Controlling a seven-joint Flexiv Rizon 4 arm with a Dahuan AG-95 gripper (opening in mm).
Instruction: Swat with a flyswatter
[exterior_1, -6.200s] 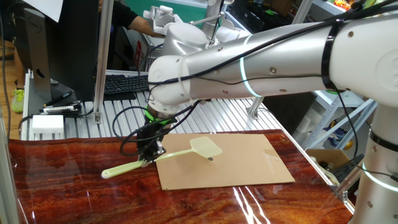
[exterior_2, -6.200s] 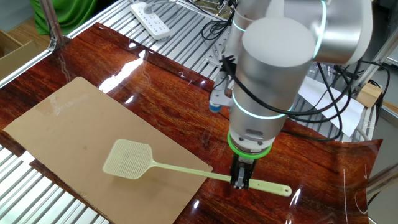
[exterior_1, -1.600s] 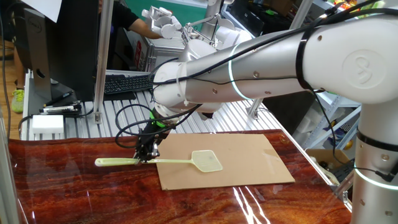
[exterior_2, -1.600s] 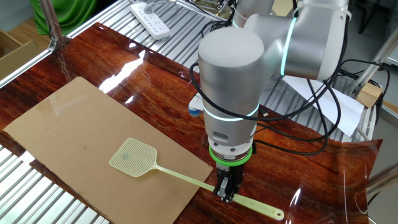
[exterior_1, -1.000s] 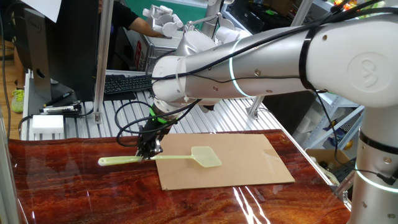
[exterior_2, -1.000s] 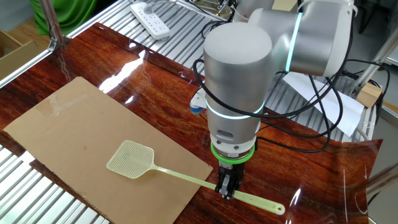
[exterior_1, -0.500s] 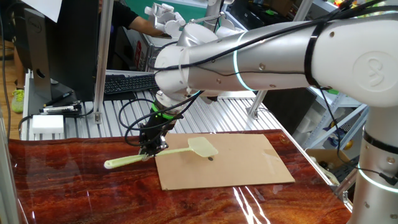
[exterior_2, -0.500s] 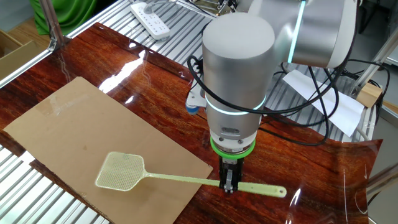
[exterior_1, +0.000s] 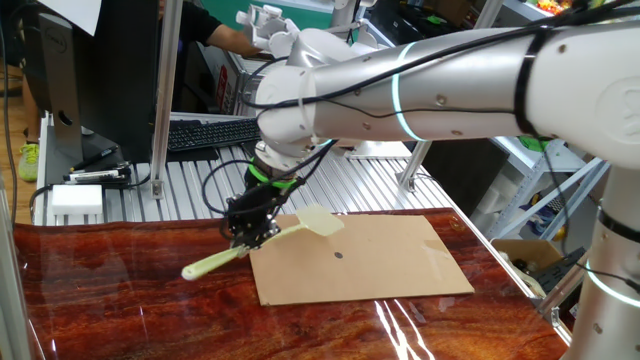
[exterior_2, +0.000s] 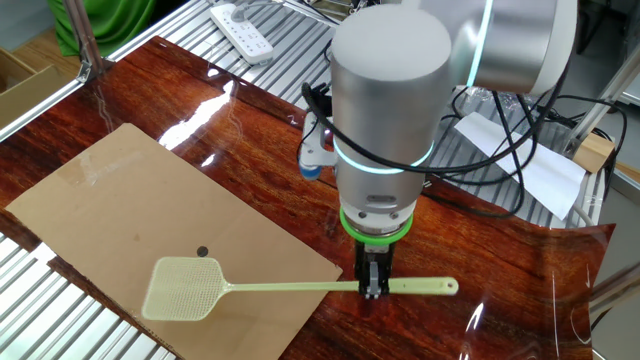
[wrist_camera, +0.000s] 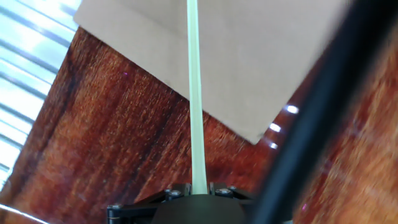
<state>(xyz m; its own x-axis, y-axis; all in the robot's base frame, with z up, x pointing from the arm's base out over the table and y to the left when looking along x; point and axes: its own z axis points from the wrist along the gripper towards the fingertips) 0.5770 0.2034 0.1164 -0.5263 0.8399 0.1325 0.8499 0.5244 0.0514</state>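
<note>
Cardboard (exterior_1: 360, 258) lies flat across the middle of the dark wood bench (exterior_1: 120, 310), and you can see its left edge running just under the hand (exterior_1: 252, 232) in the one fixed view. That hand is clamped on the handle of the flyswatter (exterior_1: 262, 240), gripping it partway along, with the butt end sticking out toward the lower left of the frame over bare wood.

In the other fixed view the hand (exterior_2: 374, 288) points straight down and the flyswatter (exterior_2: 290, 288) stretches nearly level across the lower part of the frame. Its mesh head sits at the lower left, over the near edge of the cardboard (exterior_2: 130, 210), close to where the sheet meets the slatted metal rim. A small dark spot (exterior_2: 202, 252) shows on the cardboard just above the head.

From the hand view you look along the thin handle (wrist_camera: 195, 93) toward the cardboard (wrist_camera: 249, 56), whose corner points to the lower right; the head itself is out of frame.

Open wood lies to the right of the sheet in the one fixed view. A Dell brand mark is readable on the black computer stand.
</note>
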